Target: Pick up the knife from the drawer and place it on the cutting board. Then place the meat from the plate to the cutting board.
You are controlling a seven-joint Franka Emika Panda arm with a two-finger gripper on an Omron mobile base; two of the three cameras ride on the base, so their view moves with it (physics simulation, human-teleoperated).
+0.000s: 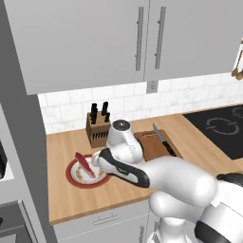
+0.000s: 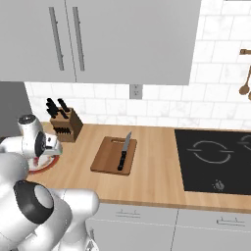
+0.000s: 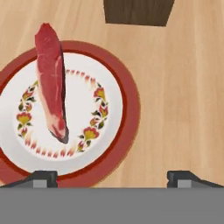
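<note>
A wooden knife block [image 1: 97, 129] with black-handled knives stands on the light wooden worktop [image 2: 157, 171], close to the white tiled wall [image 2: 162, 108]. A wall socket [image 1: 152, 87] sits in the tiles just under the grey upper cabinets [image 1: 95, 38], whose doors carry slim vertical bar handles [image 1: 139, 38]. A black cooktop [image 2: 215, 154] is let into the worktop to the right. Wooden utensils [image 2: 245, 81] hang on the wall above it. Grey lower fronts [image 2: 162, 223] with small handles run below the worktop edge
</note>
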